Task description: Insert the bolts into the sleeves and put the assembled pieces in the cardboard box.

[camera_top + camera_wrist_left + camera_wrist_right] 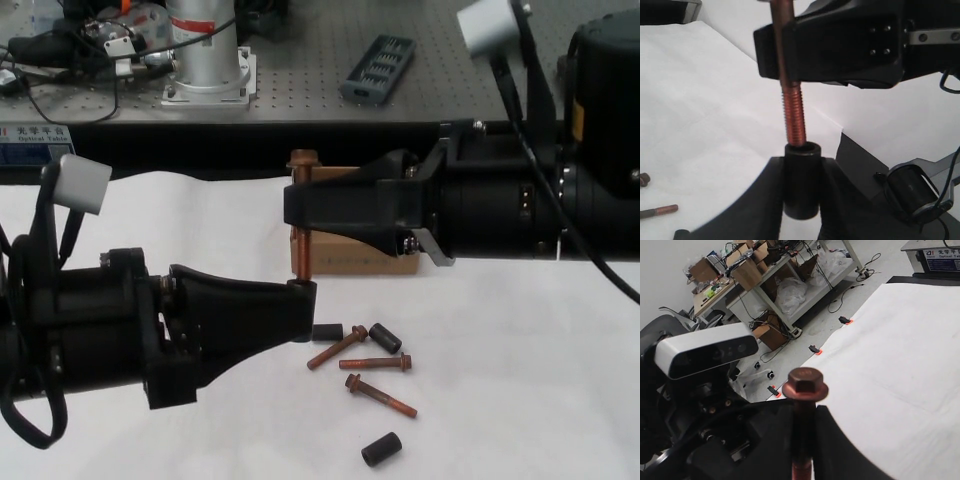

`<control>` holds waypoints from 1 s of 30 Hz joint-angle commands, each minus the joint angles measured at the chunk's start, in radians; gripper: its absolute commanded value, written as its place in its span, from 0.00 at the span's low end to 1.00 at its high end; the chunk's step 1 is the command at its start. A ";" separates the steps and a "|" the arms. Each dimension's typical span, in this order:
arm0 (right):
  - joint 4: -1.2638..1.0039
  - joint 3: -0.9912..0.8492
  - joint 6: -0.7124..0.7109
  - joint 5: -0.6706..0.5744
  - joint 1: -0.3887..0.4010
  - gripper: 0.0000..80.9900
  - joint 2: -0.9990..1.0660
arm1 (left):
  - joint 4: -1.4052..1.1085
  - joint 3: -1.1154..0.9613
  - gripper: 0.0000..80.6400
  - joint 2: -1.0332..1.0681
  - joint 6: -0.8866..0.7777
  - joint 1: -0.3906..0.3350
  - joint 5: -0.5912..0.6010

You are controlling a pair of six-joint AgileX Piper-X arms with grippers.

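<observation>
My right gripper (300, 205) is shut on a copper bolt (302, 245) and holds it upright, hex head (805, 385) up. My left gripper (303, 296) is shut on a black sleeve (801, 180), also upright, directly below. The bolt's threaded end (795, 120) sits in the sleeve's top opening. Just behind them stands the cardboard box (360, 262), largely hidden by the right gripper. Three loose bolts (377, 363) lie on the white sheet to the right of the left gripper, with three loose sleeves (385, 337) among them.
Behind the white sheet (540, 380) is a perforated metal table with a grey ridged block (378, 66), a metal post base (207, 55) and cables (60, 50). One loose sleeve (381, 449) lies near the front edge.
</observation>
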 commanded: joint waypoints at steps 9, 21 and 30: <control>0.013 0.000 0.020 -0.010 -0.004 0.02 -0.001 | -0.040 -0.004 0.01 -0.009 0.017 0.000 -0.038; 0.056 0.000 -0.004 -0.049 0.010 0.02 -0.001 | -0.095 -0.004 0.01 -0.009 0.019 0.000 -0.038; 0.233 0.000 -0.116 -0.007 0.083 0.02 -0.001 | -0.095 -0.004 0.01 -0.009 0.046 0.000 -0.038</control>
